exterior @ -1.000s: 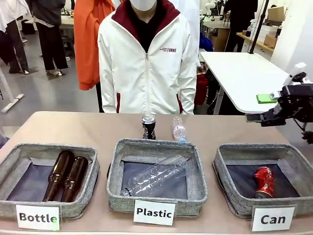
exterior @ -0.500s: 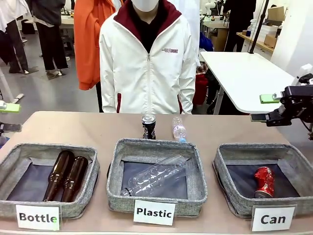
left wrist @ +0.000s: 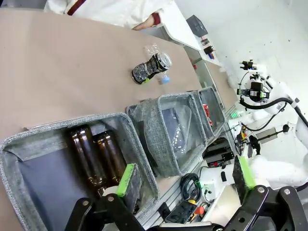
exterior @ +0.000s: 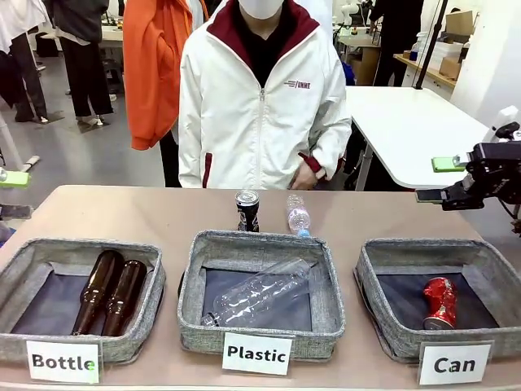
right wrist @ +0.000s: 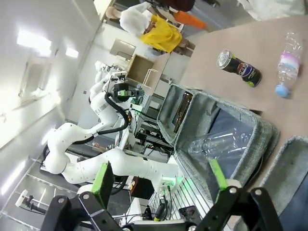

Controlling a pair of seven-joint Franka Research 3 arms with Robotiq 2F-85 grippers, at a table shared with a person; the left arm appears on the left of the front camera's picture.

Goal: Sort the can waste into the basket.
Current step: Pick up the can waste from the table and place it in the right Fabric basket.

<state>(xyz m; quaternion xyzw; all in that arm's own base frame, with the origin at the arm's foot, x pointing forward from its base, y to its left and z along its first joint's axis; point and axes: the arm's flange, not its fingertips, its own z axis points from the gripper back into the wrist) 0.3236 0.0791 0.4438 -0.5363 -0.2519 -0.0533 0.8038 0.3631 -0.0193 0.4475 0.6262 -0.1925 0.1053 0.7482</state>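
The black can (exterior: 247,210) stands upright on the table behind the middle basket; it also shows in the wrist views (left wrist: 151,67) (right wrist: 238,67). The red can (exterior: 440,302) lies crumpled inside the "Can" basket (exterior: 383,326) at the front right. My right gripper (exterior: 437,180) hangs open above that basket's far right corner, with nothing between its fingers (right wrist: 102,178). At the left edge of the table my left gripper (exterior: 12,195) is open too, and its green pads (left wrist: 127,178) are spread over the "Bottle" basket (left wrist: 43,144).
The "Bottle" basket (exterior: 49,248) holds two brown glass bottles (exterior: 110,293). A clear bottle (exterior: 260,295) lies in the "Plastic" basket (exterior: 260,240). A small plastic bottle (exterior: 298,217) lies beside the black can. A person in a white jacket (exterior: 260,114) stands at the far edge.
My left gripper has come into view at the left edge. The right gripper has barely moved. The person has shifted to the right.
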